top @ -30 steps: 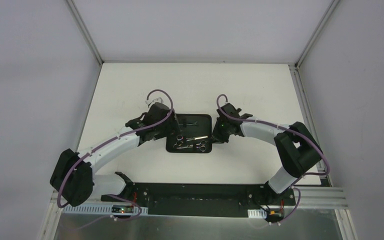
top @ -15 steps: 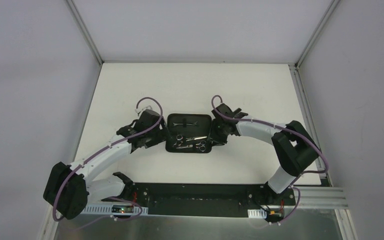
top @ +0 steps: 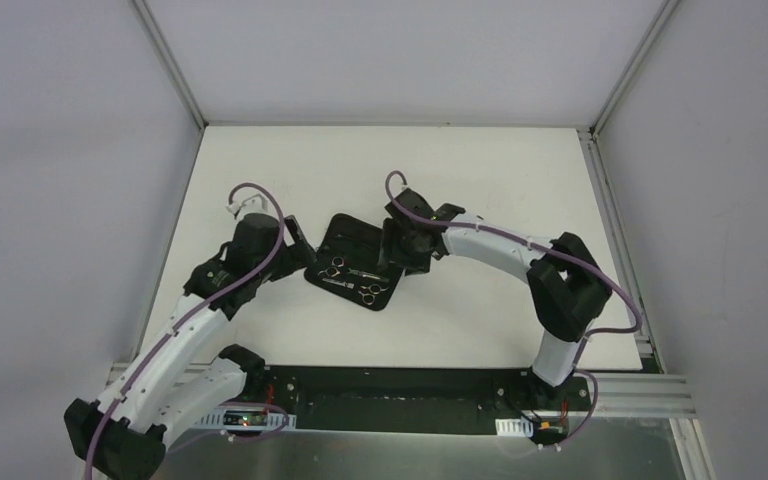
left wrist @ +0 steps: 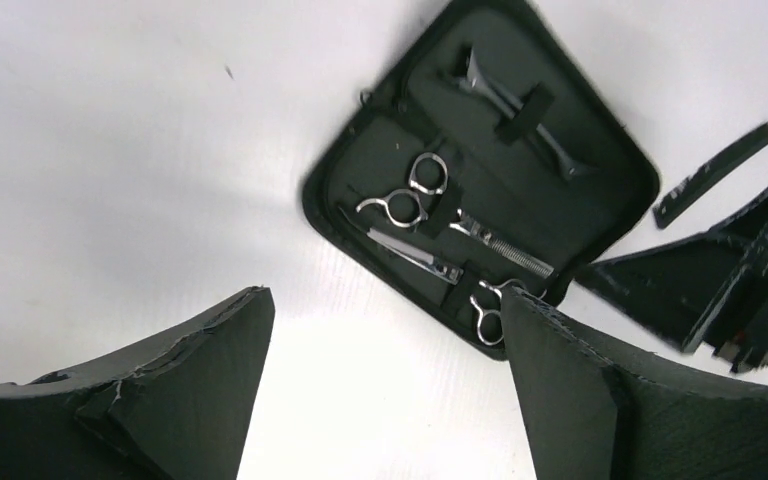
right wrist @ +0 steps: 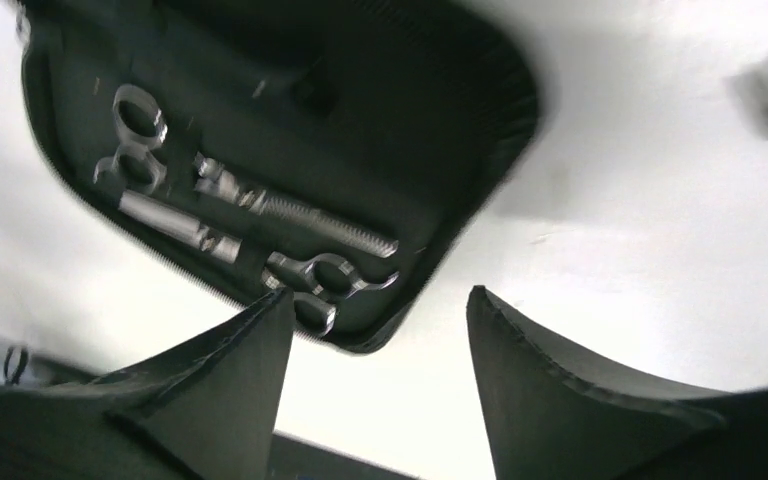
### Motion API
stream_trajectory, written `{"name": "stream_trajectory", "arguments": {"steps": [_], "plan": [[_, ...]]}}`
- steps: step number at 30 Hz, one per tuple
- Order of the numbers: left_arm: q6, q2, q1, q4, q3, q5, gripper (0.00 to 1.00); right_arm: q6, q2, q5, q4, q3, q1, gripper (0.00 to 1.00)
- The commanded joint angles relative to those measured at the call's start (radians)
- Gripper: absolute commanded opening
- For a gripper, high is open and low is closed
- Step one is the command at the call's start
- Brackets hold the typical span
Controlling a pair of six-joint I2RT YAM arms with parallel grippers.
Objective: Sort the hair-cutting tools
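An open black zip case lies tilted on the white table. In the left wrist view the case holds silver ring-handled scissors, silver toothed shears and a thin dark clip, all under straps. A thin black stick lies on the table just outside the case. My left gripper is open and empty over bare table, to the left of the case. My right gripper is open and empty at the case's right edge, over the shears.
The white table has grey walls on three sides. A black rail with the arm bases runs along the near edge. The right gripper shows in the left wrist view, just beyond the case.
The case has turned and slid left and a little farther away. My left arm has drawn back to the left, away from the case. My right gripper has followed the case leftward.
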Motion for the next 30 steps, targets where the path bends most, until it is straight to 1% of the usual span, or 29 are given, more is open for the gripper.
{"name": "stream_trajectory", "arguments": {"steps": [1,5,6,9,12,15,20,23,28,30], "plan": [[0.170,-0.109,0.020,-0.123,0.116,-0.147,0.90,0.009,-0.089,0.264,-0.195,0.070,-0.098,0.71],[0.285,-0.185,0.020,-0.164,0.169,-0.236,0.99,0.078,-0.101,0.359,-0.277,0.096,-0.233,0.77],[0.311,-0.201,0.020,-0.166,0.174,-0.249,0.99,0.088,-0.095,0.389,-0.299,0.108,-0.267,0.79],[0.362,-0.251,0.020,-0.166,0.164,-0.286,0.99,0.113,-0.048,0.476,-0.385,0.169,-0.315,0.92],[0.387,-0.281,0.020,-0.165,0.123,-0.308,0.99,0.153,0.046,0.489,-0.480,0.252,-0.361,0.94],[0.393,-0.301,0.020,-0.164,0.080,-0.326,0.99,0.198,0.112,0.464,-0.504,0.304,-0.397,0.91],[0.363,-0.318,0.020,-0.163,0.008,-0.338,0.99,0.263,0.184,0.432,-0.467,0.347,-0.429,0.85],[0.337,-0.332,0.020,-0.153,-0.022,-0.342,0.99,0.288,0.239,0.402,-0.464,0.382,-0.438,0.81],[0.319,-0.360,0.019,-0.110,-0.066,-0.347,0.99,0.309,0.329,0.327,-0.459,0.422,-0.438,0.71],[0.320,-0.364,0.020,-0.104,-0.067,-0.348,0.99,0.320,0.345,0.313,-0.455,0.422,-0.438,0.70]]}}
